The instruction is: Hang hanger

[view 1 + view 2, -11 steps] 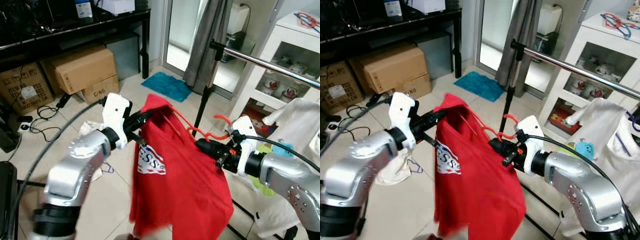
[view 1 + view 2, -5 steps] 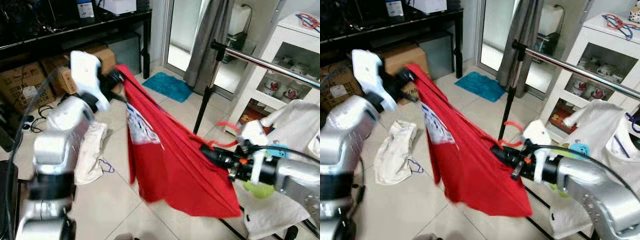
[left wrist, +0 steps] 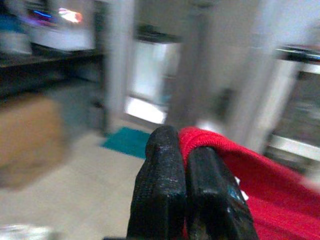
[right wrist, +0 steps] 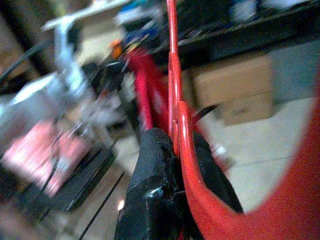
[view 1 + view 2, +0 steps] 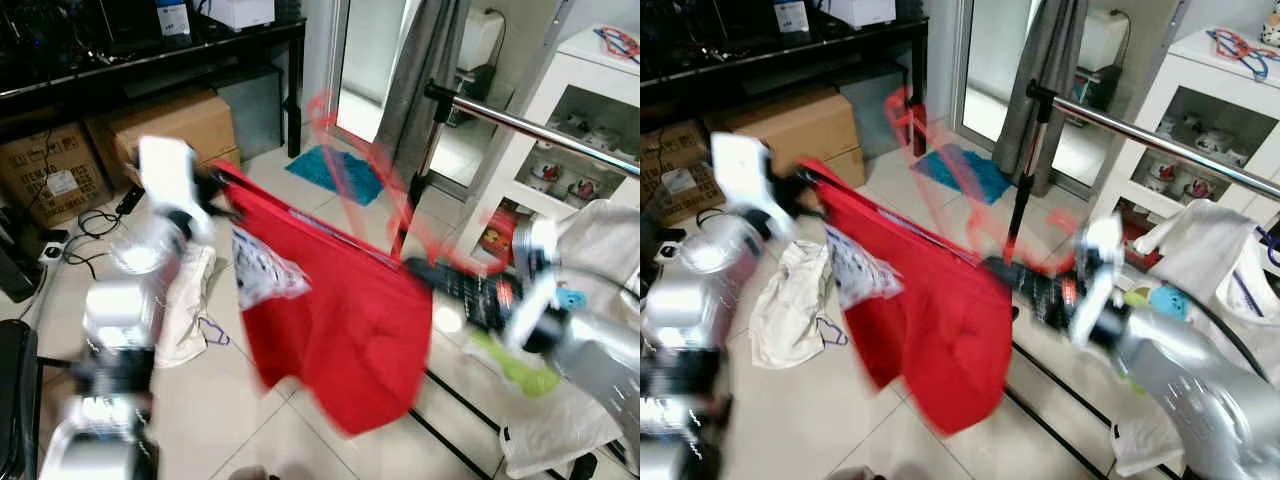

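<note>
Left hand (image 3: 186, 195) clamped on red shirt (image 5: 350, 320) edge; right hand (image 4: 172, 165) pinching red hanger (image 4: 175, 100); both blurred.

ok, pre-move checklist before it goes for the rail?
1. Left gripper shut on the red cloth shirt: ok.
2. Right gripper shut on the red plastic hanger: ok.
3. Hanger hook over the silver metal rail: not ok; the hook is blurred, below and left of the rail.
4. Hanger seated inside the shirt: cannot tell, blur.
5. Free rail left of the white garment: ok.
</note>
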Tool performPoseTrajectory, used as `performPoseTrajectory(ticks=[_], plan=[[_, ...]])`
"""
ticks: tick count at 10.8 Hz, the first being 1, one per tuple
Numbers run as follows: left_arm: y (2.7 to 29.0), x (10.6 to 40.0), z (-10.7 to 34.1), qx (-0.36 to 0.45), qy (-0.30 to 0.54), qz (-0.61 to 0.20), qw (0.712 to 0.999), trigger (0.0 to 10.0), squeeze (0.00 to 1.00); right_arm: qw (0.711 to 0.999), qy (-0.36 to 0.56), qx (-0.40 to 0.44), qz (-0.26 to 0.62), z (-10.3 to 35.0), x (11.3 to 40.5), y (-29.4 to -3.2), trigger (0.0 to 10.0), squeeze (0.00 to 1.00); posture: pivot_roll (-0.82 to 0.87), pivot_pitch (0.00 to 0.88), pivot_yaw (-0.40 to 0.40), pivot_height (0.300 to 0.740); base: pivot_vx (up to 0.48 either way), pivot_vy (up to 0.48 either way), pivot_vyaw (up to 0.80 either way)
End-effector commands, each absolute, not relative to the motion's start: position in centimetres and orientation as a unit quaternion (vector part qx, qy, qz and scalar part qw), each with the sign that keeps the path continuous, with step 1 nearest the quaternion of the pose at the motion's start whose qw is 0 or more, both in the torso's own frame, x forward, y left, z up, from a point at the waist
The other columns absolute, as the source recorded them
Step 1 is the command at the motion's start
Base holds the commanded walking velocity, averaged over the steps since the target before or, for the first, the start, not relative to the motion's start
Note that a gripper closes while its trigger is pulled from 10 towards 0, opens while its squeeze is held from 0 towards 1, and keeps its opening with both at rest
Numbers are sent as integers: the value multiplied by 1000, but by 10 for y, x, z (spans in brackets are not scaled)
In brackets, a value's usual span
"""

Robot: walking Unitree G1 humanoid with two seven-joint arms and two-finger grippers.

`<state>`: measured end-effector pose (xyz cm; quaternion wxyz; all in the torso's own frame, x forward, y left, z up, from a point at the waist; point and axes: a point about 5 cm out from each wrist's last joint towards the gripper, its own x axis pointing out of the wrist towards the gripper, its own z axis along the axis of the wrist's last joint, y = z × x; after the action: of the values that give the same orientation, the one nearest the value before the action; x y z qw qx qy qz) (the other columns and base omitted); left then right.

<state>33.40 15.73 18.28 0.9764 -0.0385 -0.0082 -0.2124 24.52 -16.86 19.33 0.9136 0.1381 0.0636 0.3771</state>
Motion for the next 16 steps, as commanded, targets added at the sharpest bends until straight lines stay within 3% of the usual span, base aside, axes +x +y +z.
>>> performPoseTrajectory(ticks=[1, 3, 4, 5, 6, 7, 8, 9, 11, 13, 16], plan=[[123, 325, 188, -46, -13, -305, 951, 0, 0, 934, 49, 136, 328, 198, 256, -173, 0, 0, 71, 0, -15, 740, 0, 0, 0], [72, 299, 188, -73, -8, -438, 896, 0, 0, 956, 17, 145, 255, 203, 280, -157, 0, 0, 72, 0, -14, 740, 0, 0, 0], [60, 287, 195, -83, -17, -485, 871, 0, 0, 961, -11, 183, 206, 206, 289, -158, 0, 0, 84, 0, -15, 740, 0, 0, 0], [61, 281, 199, -82, -21, -494, 865, 0, 0, 966, -27, 209, 149, 207, 295, -168, 0, 0, 92, 0, -14, 740, 0, 0, 0], [81, 284, 196, -78, -12, -435, 897, 0, 0, 986, 6, 149, 79, 195, 297, -189, 0, 0, 96, 0, -29, 740, 0, 0, 0], [99, 287, 190, -72, -1, -376, 924, 0, 0, 993, 65, 77, 69, 178, 291, -193, 10000, 0, 94, 0, -42, 740, 0, 0, 0], [115, 288, 183, -65, 10, -323, 944, 0, 0, 990, 97, 40, 93, 165, 279, -189, 10000, 0, 91, 0, -41, 740, 0, 0, 0], [141, 283, 164, -43, 46, -226, 972, 10000, 0, 988, 130, 35, 72, 148, 263, -192, 10000, 0, 85, 0, -31, 740, 0, 0, -800], [160, 275, 152, -25, 102, -162, 981, 10000, 0, 989, 140, 25, 46, 139, 244, -189, 10000, 0, 72, 7, -42, 740, 0, 0, -800], [165, 276, 149, 0, 81, -115, 990, 10000, 0, 982, 128, 79, 111, 152, 242, -162, 10000, 0, 59, 8, -29, 740, 0, 0, -800], [161, 266, 144, -54, 97, -105, 988, 10000, 0, 985, 114, -17, 132, 164, 243, -160, 10000, 0, 54, 24, -56, 740, 0, 0, -800]])
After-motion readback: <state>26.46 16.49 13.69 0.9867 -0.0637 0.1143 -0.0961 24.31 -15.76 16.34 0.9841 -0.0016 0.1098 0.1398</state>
